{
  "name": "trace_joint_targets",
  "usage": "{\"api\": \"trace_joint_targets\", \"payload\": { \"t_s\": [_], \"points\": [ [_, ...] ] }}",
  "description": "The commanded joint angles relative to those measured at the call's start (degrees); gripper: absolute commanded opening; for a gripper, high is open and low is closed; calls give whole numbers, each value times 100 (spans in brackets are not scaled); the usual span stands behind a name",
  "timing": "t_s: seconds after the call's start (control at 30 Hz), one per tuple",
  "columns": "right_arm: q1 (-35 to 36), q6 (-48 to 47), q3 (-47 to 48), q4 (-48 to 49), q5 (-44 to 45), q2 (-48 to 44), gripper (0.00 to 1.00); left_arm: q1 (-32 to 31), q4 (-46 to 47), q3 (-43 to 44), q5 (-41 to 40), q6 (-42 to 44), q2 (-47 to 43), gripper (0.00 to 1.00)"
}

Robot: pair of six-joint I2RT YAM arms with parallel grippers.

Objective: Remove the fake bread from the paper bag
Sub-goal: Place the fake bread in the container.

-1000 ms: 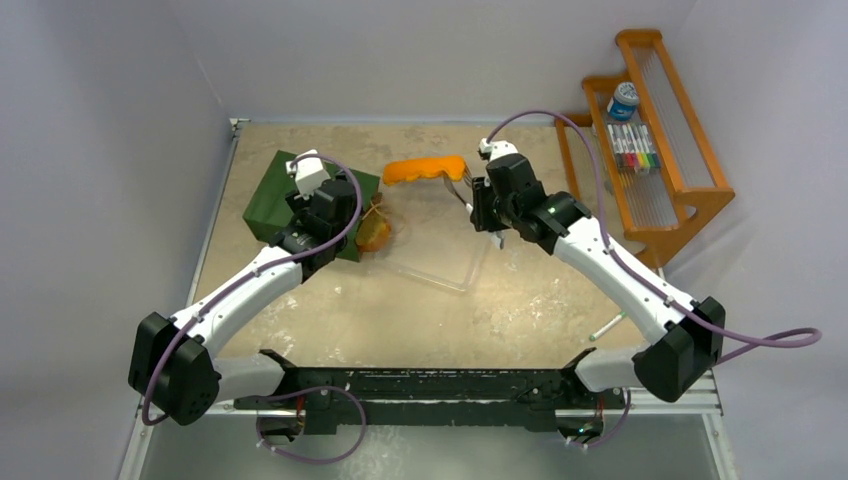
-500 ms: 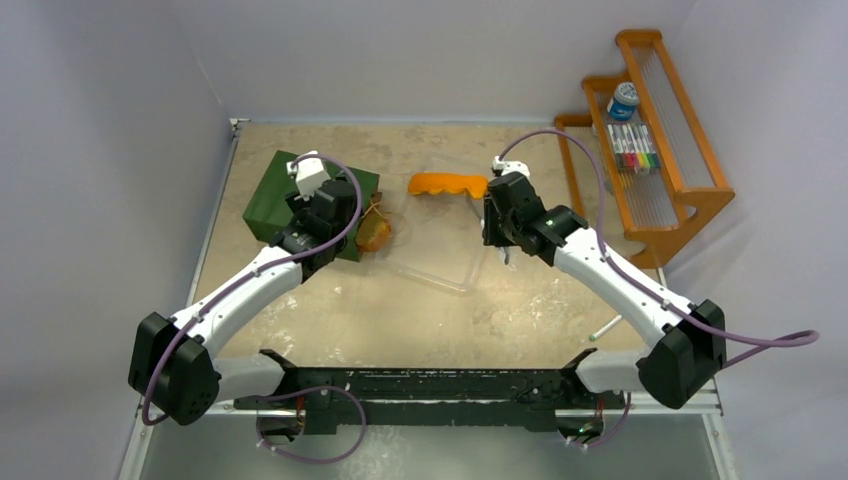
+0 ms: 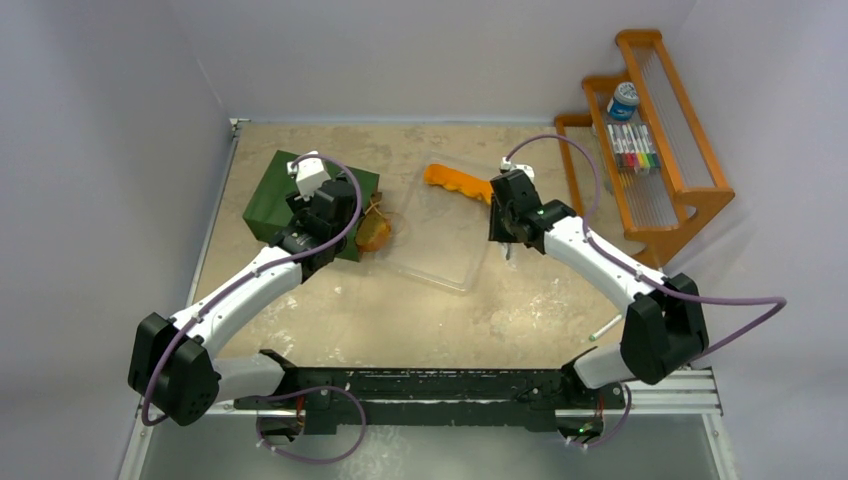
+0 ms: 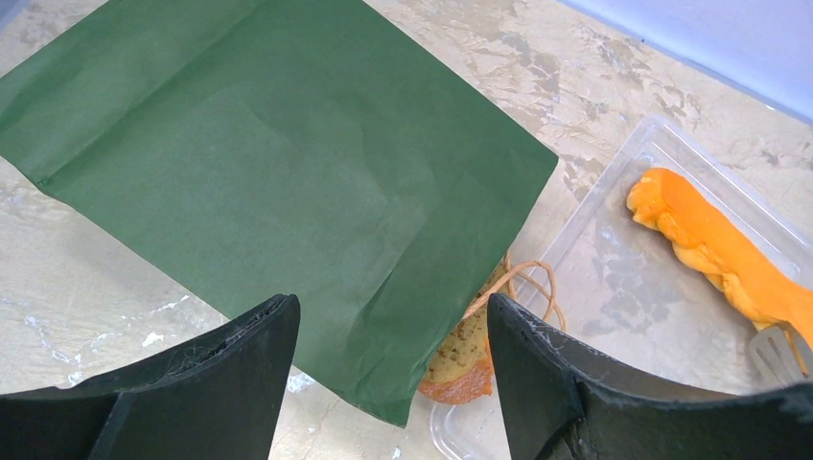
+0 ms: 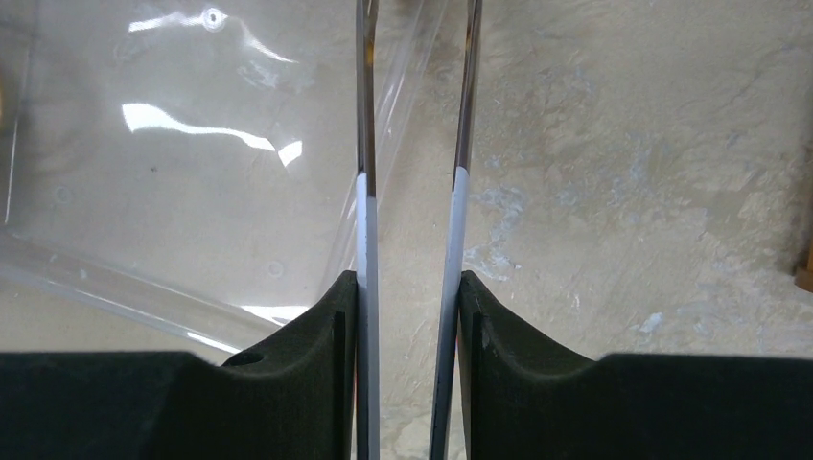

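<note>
— Top view?
— Paper bag [image 3: 268,205] flat, far left. Orange loaf [image 3: 457,181] in clear tray [image 3: 440,255], far corner.
— Left wrist?
— Left gripper [image 4: 391,311] spread wide, empty, above bag. Bread slice [image 4: 465,359] at bag mouth, touching tray corner. Seen only here: tongs [image 4: 778,353] tip beside loaf.
— Right wrist?
— Right gripper [image 5: 410,307] clamped on tongs' two arms. Tray rim left, tabletop [image 5: 652,172] right.

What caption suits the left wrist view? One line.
Open left end effector above the bag, a slice at its mouth, orange loaf over the tray.
</note>
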Motion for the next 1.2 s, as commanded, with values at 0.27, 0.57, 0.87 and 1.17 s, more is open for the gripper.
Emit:
{"api": "trace_joint_targets", "payload": {
  "t_s": [0.27,0.57,0.87,1.17],
  "points": [
    [-36,96,26,302,0,34,49,60,243,-63,-4,66,-101,71],
    [-42,173,-47,142,-57,-132,50,94,358,-55,58,64,5,71],
    [-37,307,-58,-95,-92,-568,50,117,411,-57,59,58,57,71],
    [107,161,2,-275,-325,-1038,47,121,478,-19,67,29,142,71]
  ]
}}
